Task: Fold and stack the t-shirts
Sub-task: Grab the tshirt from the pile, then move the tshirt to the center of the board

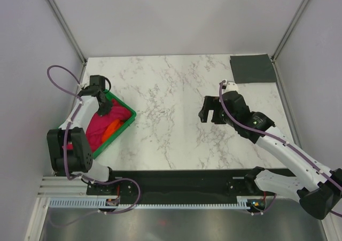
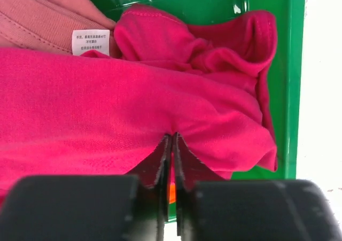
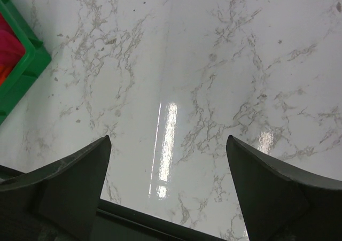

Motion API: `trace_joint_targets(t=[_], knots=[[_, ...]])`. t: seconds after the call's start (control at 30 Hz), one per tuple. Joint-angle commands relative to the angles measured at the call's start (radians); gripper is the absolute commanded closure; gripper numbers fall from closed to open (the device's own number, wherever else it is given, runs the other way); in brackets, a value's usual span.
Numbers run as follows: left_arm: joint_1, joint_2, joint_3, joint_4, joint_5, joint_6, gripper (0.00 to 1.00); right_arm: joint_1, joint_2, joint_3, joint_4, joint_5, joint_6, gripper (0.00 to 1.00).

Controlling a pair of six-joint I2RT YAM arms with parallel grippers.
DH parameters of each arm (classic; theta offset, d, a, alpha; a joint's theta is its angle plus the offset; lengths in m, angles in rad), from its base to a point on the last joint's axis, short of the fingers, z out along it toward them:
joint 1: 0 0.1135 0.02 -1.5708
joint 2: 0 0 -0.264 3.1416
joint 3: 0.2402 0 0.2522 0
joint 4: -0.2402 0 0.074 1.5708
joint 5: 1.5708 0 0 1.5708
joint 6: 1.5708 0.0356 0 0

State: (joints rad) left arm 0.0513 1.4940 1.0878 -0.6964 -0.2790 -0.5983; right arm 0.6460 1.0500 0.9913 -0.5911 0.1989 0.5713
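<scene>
We're looking at the crimson t-shirt (image 2: 107, 107), and it's lying bunched up in the green tray (image 2: 291, 64), filling most of it. The dusty pink t-shirt (image 2: 37, 16) is sitting against it at one end of the tray, its white label (image 2: 90, 42) showing, and a strip of the orange t-shirt (image 1: 111, 127) is peeking out from under the crimson one. The left gripper (image 2: 172, 139) is reaching down into the tray, and its fingers are pressing together on a fold of the crimson cloth, which is puckering right at the tips.

The tray is sitting at an angle on the left edge of the white marble-patterned table (image 1: 171, 91). Across at the far right corner, a dark grey mat is lying flat as a neat rectangle, well apart from the tray. The right gripper (image 3: 168, 139) is hovering over bare marble right of centre, its fingers standing wide apart and gripping nothing. Pale walls (image 1: 176, 16) are closing in the table on three sides, with metal posts (image 1: 61, 19) running up the corners.
</scene>
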Motion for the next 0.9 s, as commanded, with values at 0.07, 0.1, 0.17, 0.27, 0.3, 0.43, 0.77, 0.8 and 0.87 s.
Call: trace_joint_targets(t=[0.07,0.1,0.17,0.27,0.3,0.43,0.77,0.8,0.87], knots=[[0.009,-0.011,0.121,0.044,0.003,0.034,0.98,0.003,-0.004,0.036,0.027,-0.039,-0.03,0.02],[0.009,-0.026,0.141,0.046,0.027,0.044,0.98,0.003,-0.004,0.038,0.027,-0.041,-0.033,0.02],[0.005,-0.085,0.22,0.049,0.081,0.055,0.98,0.003,-0.011,0.046,0.03,-0.042,-0.04,0.02],[-0.024,-0.136,0.386,0.077,0.217,0.048,0.98,0.003,-0.019,0.053,0.042,-0.044,-0.045,0.02],[-0.036,-0.147,0.438,0.086,0.26,0.043,0.98,0.003,-0.021,0.056,0.045,-0.046,-0.05,0.02],[-0.143,-0.109,0.803,0.101,0.565,-0.01,0.98,0.003,-0.019,0.087,0.056,-0.024,-0.068,0.02],[-0.475,-0.116,0.895,0.133,0.755,0.026,0.98,0.003,-0.024,0.096,0.056,0.059,-0.054,0.02],[-0.481,-0.129,0.771,0.136,0.739,0.031,0.98,0.003,-0.025,0.09,0.057,0.063,-0.045,0.02],[-0.484,-0.156,0.64,0.152,0.706,0.04,0.98,0.003,-0.024,0.066,0.056,0.088,-0.01,0.02]])
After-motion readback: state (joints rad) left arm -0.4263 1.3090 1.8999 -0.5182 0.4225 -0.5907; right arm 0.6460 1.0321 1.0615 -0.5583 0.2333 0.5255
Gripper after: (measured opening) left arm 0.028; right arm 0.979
